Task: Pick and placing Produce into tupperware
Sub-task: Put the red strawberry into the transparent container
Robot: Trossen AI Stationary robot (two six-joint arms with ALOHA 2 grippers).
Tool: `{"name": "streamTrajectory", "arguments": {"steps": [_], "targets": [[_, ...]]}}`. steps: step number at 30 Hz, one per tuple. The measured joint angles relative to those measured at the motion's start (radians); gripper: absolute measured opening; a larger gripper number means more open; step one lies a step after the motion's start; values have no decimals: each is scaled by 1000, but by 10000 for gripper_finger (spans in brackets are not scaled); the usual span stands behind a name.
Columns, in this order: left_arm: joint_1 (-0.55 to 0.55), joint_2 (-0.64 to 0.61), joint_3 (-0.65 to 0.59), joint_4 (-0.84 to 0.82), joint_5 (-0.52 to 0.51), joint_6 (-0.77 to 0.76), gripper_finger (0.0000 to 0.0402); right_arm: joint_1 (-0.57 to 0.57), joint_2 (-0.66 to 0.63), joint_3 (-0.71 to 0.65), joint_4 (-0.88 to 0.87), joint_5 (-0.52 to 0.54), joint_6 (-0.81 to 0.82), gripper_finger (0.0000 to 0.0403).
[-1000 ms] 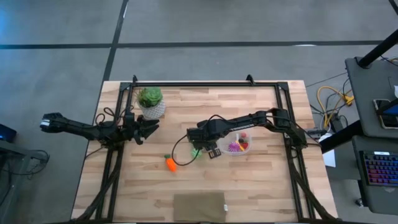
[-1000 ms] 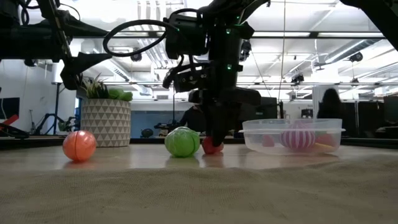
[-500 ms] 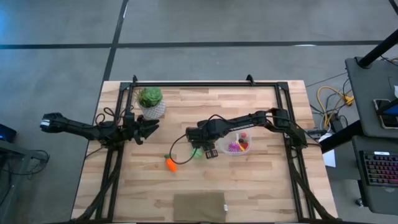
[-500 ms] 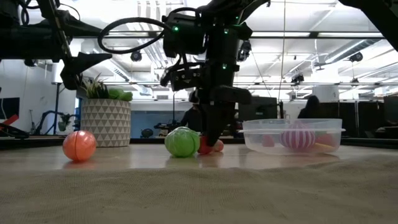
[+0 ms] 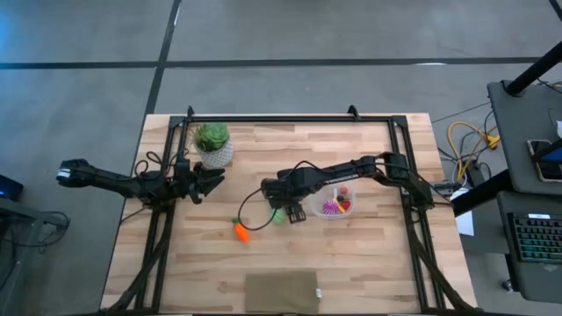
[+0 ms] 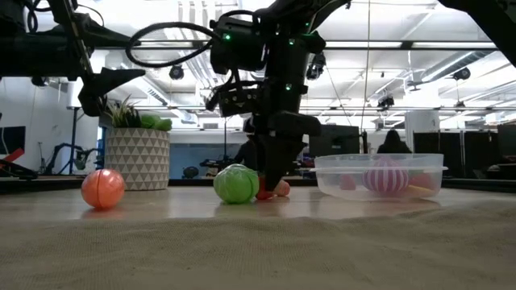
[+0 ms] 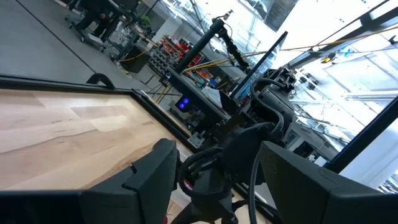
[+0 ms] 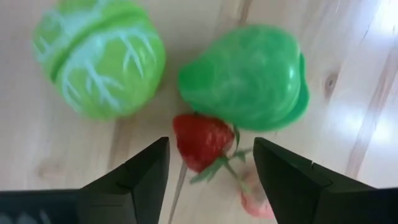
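Pale wooden planks make up the table (image 5: 351, 254), with office clutter and a dark floor around it. Near the table's middle the right gripper (image 8: 211, 163) has moved in the last second: it stood beside the tupperware (image 5: 335, 202) with its jaws narrower, and has since shifted a little away from the container toward the green pieces while its fingers spread apart. It now hangs low over a strawberry (image 8: 203, 140), which lies on the wood between the open fingers, not pinched; whether either finger touches it cannot be told. Just beyond the berry sit a green cabbage ball (image 8: 99, 59) and a green pepper-like piece (image 8: 244, 76), close together. This reads as lining up on the next piece rather than a grasp, so the strawberry is probably the next thing to lift.

The tupperware stands just beside that gripper, toward the right edge, already holding a magenta bunch (image 6: 387, 177) and small red pieces. An orange carrot (image 5: 240, 231) lies apart, nearer the front edge. The left gripper (image 5: 211, 180) waits open by the plant pot (image 5: 213, 147) near the left edge.
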Motion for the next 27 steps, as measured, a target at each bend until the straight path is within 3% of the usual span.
{"name": "streamTrajectory", "arguments": {"steps": [18,27], "targets": [[0,0,0,0,0,-49,219,5,0,-43,32,-40,1,223],[0,2,0,0,0,-50,219,5,0,-37,77,-39,42,199]]}}
